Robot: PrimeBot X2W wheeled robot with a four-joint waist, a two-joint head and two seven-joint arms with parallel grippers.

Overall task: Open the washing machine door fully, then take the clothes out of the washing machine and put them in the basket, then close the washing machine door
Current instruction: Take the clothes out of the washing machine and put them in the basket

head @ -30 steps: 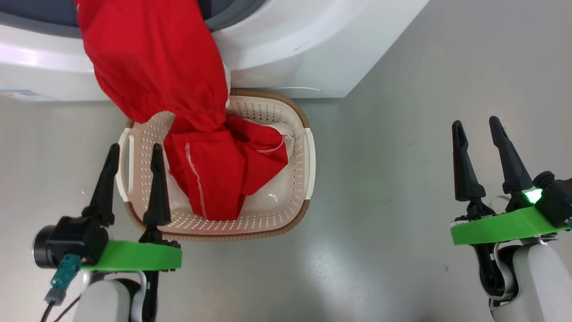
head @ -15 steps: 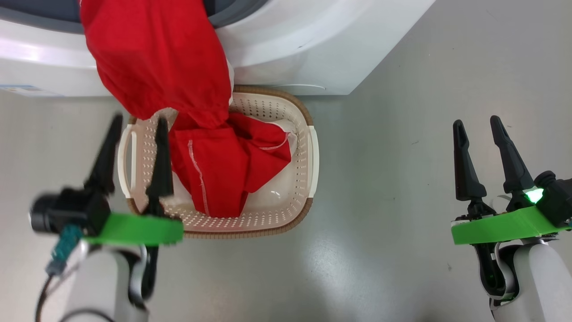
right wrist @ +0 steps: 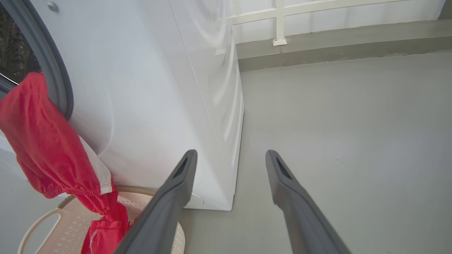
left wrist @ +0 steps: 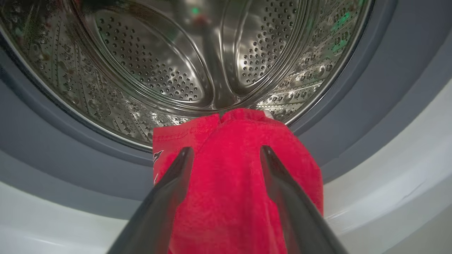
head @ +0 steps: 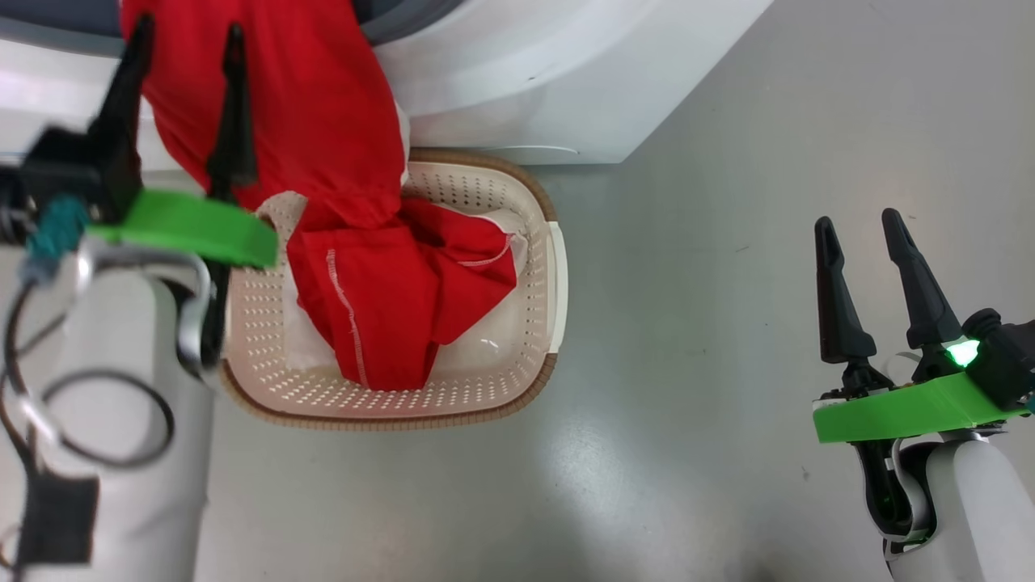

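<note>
The clothes (head: 323,121) hang as one long red drape out of the washer (head: 525,89) mouth. The top end lies over the lower lip of the grey ring (left wrist: 353,116), just in front of the steel drum (left wrist: 159,70). From there the cloth runs down the white front panel and into the basket (head: 517,356). The lower end lies bunched in the left and middle part of the basket, with a line of white stitching along one edge and some white trim showing at the right side of the drape.

The basket stands on the grey floor (head: 687,364), its far rim tight up to the foot of the washer; whether the two touch cannot be told.

The left gripper (head: 190,28) is at the far left, raised in front of the drum mouth, its fingers spread apart. In the left wrist view the two fingers straddle the red fold where it crosses the ring. Whether they touch the cloth is not clear.

The right gripper (head: 857,220) is at the near right over bare floor, well apart from the basket, fingers spread and holding nothing.
</note>
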